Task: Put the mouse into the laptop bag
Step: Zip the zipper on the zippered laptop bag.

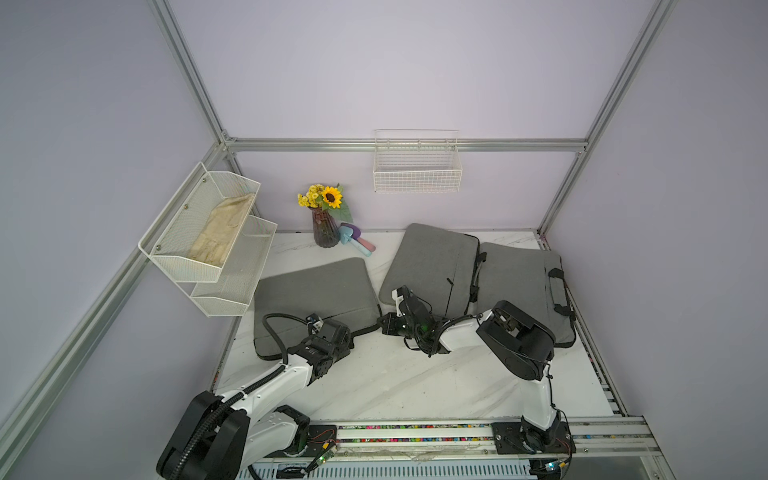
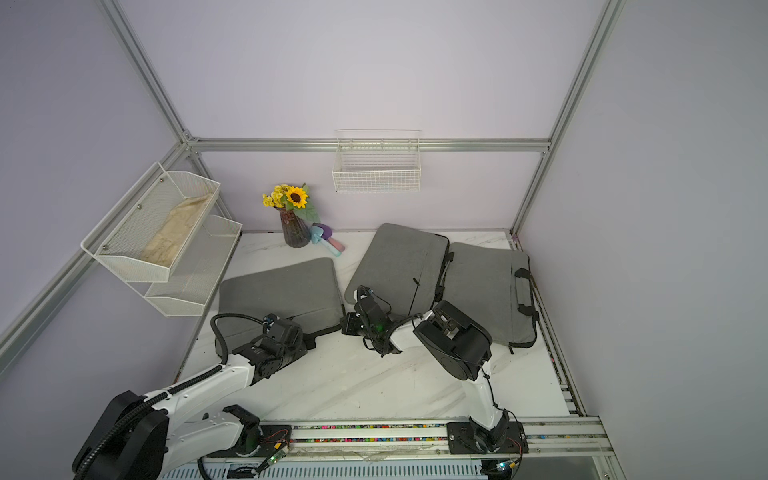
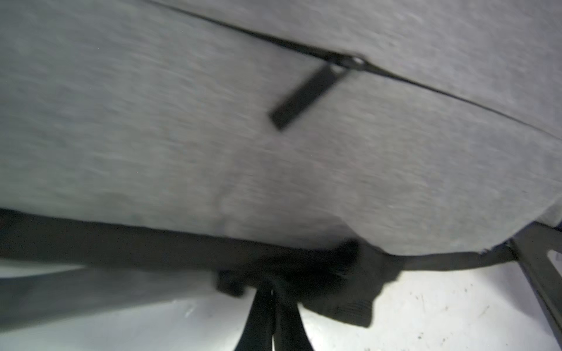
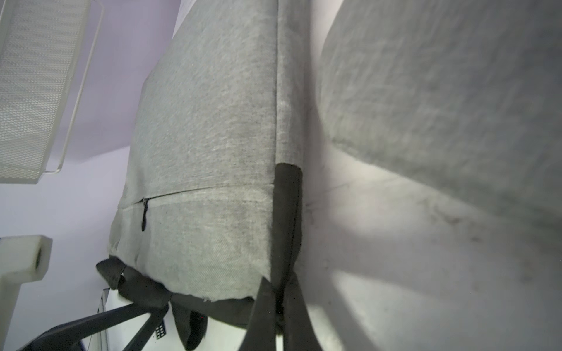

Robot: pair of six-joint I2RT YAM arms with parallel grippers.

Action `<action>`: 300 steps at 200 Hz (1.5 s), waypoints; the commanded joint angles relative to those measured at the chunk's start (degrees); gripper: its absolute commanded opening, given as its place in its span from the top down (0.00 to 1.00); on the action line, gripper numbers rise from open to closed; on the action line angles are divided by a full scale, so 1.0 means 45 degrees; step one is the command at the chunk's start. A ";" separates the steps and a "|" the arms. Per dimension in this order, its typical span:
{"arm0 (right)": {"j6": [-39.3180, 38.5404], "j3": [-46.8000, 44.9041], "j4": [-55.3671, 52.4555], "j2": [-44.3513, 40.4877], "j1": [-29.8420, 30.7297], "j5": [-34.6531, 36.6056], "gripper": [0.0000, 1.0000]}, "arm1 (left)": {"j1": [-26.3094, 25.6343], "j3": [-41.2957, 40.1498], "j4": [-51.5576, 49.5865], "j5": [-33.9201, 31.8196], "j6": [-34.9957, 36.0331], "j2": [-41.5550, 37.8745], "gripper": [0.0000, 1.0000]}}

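**Both sets of fingers pinched on the laptop bag's near edge**

Lowest in the frame is the white marble worktop [image 1: 395, 386]. Just above it, the left gripper [image 3: 272, 301] has its fingers together, pinching the bunched black strap on the laptop bag's [image 1: 320, 291] near edge. The right gripper [image 4: 278, 291] has its fingers clamped on the black trim at that edge's right corner. The bag lies flat at centre left, long axis running left to right across the frame, zip pull [image 3: 307, 94] on top. The mouse can't be made out in any view. Further up sit a middle bag [image 1: 432, 262] and a right-hand bag [image 1: 519, 282], both grey. At the back wall there's a vase of flowers [image 1: 325, 232], a wire basket [image 1: 417, 166] hung higher, and a mesh shelf [image 1: 195, 216] at left. Lilac walls all round.
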 commanded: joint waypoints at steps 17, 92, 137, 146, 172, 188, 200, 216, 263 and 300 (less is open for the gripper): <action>-0.0423 -0.0111 -0.1025 -0.0265 -0.0624 0.1890 1.00 | 0.1058 -0.0237 -0.1982 -0.0126 -0.0448 -0.0834 1.00; -0.0768 0.0271 -0.2214 -0.0881 -0.0947 0.2453 0.83 | 0.2416 0.0678 -0.4272 -0.0042 -0.0130 -0.2562 1.00; 0.0802 -0.0783 -0.0357 -0.1740 0.0407 0.1050 0.37 | 0.2416 0.0804 -0.3700 0.1398 0.0763 -0.2668 1.00; 0.1331 -0.1244 0.0226 -0.2009 0.0807 0.1087 0.31 | 0.2415 0.0848 -0.3608 0.1572 0.0877 -0.2629 1.00; 0.2655 -0.2154 0.1739 -0.2373 0.1662 0.1108 0.24 | 0.2344 0.0895 -0.3100 0.2454 0.1162 -0.2397 1.00; 0.3247 -0.2201 0.2446 -0.2070 0.2020 0.0931 0.23 | 0.2077 0.0935 -0.2805 0.2921 0.1136 -0.2116 1.00; 0.3593 -0.2115 0.2835 -0.1710 0.2129 0.0969 0.22 | 0.1682 0.1042 -0.2745 0.2943 0.1023 -0.1941 1.00; 0.3754 -0.1653 0.2957 -0.1023 0.2132 0.0636 0.21 | 0.1117 0.1110 -0.2744 0.2720 0.0795 -0.1894 1.00; 0.3851 0.0514 0.2261 0.1094 0.2117 0.0349 0.23 | 0.0831 0.0742 -0.2922 0.2767 0.0581 -0.2579 1.00; 0.3474 0.1757 0.1506 0.1811 0.1989 0.0485 0.82 | 0.0852 0.0571 -0.3576 0.2643 0.0620 -0.3222 1.00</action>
